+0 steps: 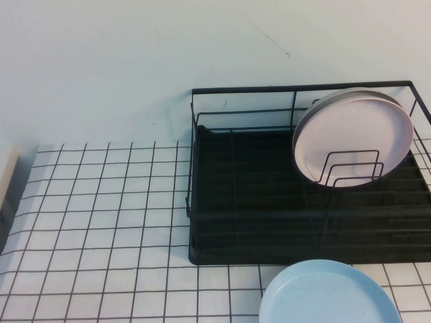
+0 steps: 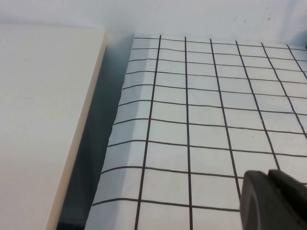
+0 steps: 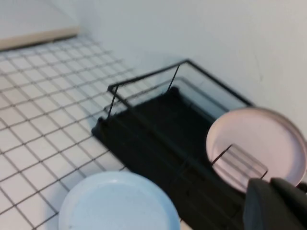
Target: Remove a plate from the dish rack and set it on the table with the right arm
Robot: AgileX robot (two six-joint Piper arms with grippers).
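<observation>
Lying flat on table, plate, clear of right gripper, left gripper apart

Bare table left of dish rack; plate just before it.

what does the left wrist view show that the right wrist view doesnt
Only the left wrist view: the left hand low over bare table, beside a cream slab at the edge.
Only the right wrist view: the right hand, the light blue plate lying flat in front of the dish rack, and a pink plate standing in it.
Both: the gridded table.
</observation>
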